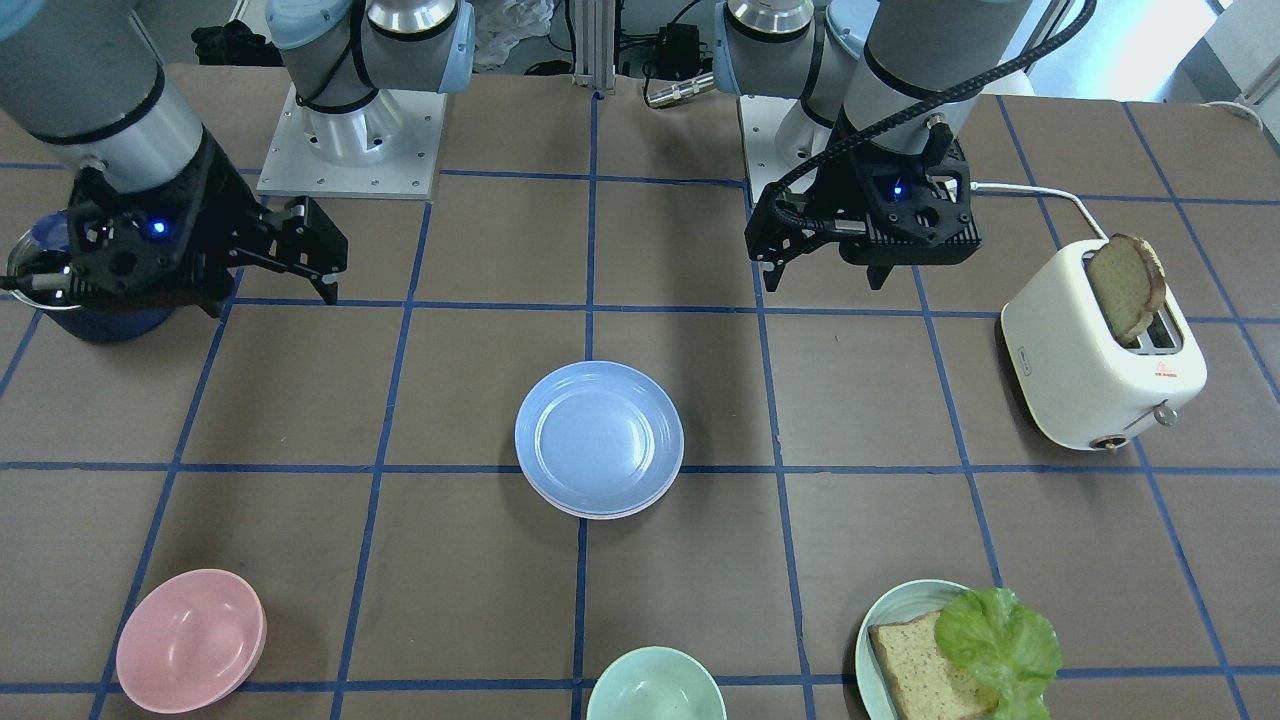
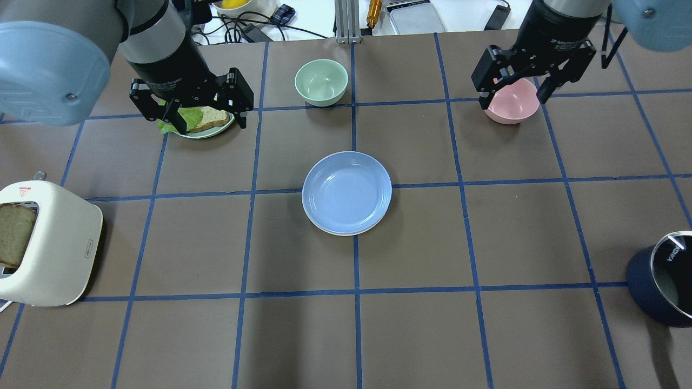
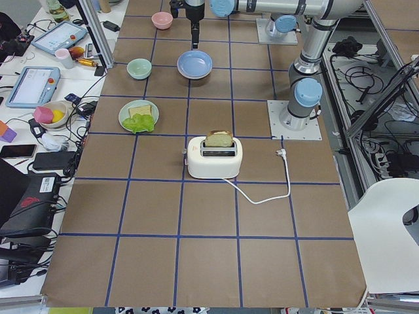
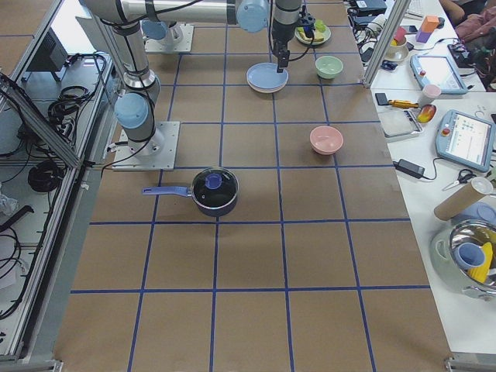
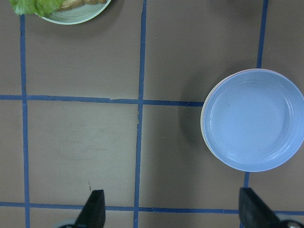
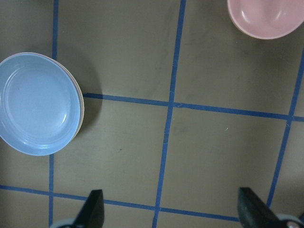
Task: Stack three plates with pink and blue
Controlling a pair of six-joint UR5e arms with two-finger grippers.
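Observation:
The light blue plate lies on top of a stack at the table's middle, also seen in the overhead view. A pale pink rim shows just under it. A cream edge peeks out at the stack's side; the lower plates are otherwise hidden. My left gripper is open and empty, raised over bare table, away from the stack. Its wrist view shows the stack to one side. My right gripper is open and empty, raised over bare table.
A white toaster with a bread slice stands at the robot's left. A pale green plate carries bread and lettuce. A pink bowl, a mint bowl and a dark blue pot stand around the stack.

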